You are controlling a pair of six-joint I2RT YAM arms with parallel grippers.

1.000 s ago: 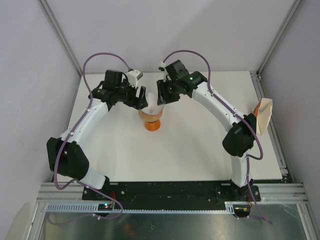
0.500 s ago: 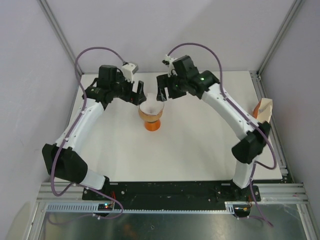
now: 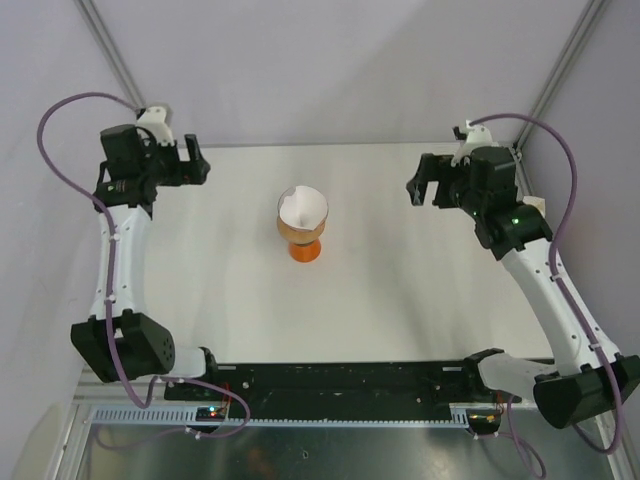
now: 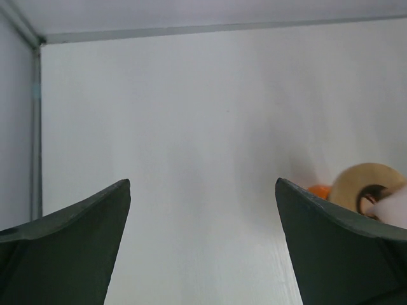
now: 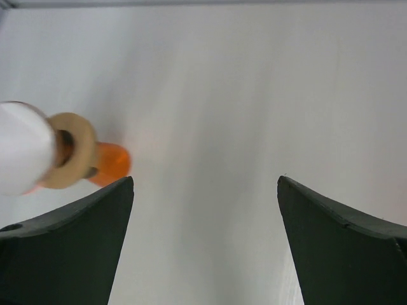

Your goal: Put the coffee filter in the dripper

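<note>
The white coffee filter (image 3: 302, 208) sits opened out as a cone in the dripper (image 3: 316, 221), whose clear wall barely shows around it. Both rest on the tan ring of an orange stand (image 3: 304, 250) at mid-table. My left gripper (image 3: 197, 162) is far to the left near the back corner, open and holding nothing. My right gripper (image 3: 417, 180) is well off to the right, also open and holding nothing. In the left wrist view the filter (image 4: 393, 207) and tan ring (image 4: 362, 183) peek past the right finger. In the right wrist view the filter (image 5: 20, 155) lies at the left edge.
White table (image 3: 400, 290) is boxed in by pale walls and metal frame posts. A beige object (image 3: 536, 204) at the right edge is mostly hidden behind the right arm. The arm bases stand on the black rail (image 3: 350, 378) at the near edge.
Both grippers opened and drew back from the stand, the left to the far left, the right to the far right. The filter stayed seated in the dripper.
</note>
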